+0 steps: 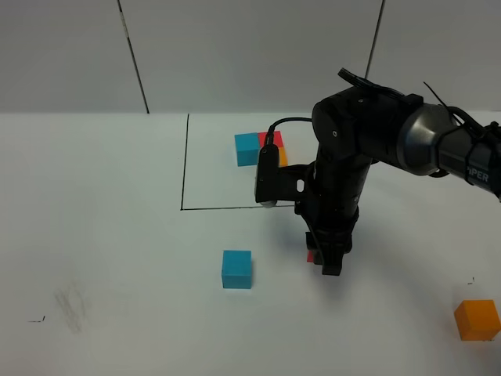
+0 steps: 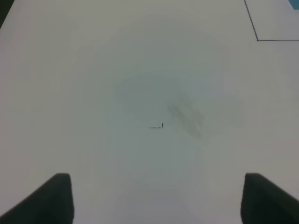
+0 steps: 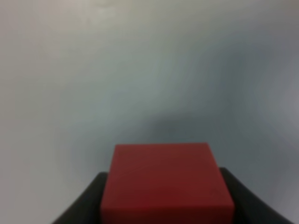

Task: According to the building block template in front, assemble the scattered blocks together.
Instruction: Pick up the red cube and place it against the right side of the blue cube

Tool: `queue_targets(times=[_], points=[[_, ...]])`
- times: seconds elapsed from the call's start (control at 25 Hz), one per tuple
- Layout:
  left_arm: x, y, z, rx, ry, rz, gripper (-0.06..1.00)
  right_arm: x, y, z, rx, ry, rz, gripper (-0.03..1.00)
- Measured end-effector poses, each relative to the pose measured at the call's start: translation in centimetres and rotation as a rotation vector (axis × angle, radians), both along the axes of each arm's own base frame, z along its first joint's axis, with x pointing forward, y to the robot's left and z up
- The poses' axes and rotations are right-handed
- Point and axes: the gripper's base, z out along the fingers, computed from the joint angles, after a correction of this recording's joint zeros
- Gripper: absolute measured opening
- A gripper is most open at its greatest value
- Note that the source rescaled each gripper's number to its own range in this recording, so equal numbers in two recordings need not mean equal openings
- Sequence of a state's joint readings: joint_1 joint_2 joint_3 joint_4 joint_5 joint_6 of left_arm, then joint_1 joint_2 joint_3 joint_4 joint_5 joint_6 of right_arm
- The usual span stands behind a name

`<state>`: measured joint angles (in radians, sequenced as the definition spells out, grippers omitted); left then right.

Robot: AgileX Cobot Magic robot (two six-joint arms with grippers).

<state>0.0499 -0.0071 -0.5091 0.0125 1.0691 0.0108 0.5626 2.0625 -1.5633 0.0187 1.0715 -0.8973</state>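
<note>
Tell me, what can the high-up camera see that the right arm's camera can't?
Only the high camera shows the blue cube, the orange cube, the framed template and part of the right arm. Only the right wrist camera shows the red cube big and close, with dark fingers against both its sides. Both show the right gripper, the red cube (just a sliver from up high) and the white table.
</note>
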Motion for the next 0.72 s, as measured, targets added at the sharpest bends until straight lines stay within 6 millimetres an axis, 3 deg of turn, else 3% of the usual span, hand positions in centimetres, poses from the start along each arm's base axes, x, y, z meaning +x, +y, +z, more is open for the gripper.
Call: queue_targets(times=[0.44,0.72], points=[[0.0,0.0,0.0,0.000,0.000,0.000,0.84,0.1,0.5,-0.5,0.000,-0.024,0.037,0.00],[0.0,0.0,0.0,0.000,0.000,0.000,0.84,-1.0,3.0,-0.5,0.011,-0.084,0.136,0.00]])
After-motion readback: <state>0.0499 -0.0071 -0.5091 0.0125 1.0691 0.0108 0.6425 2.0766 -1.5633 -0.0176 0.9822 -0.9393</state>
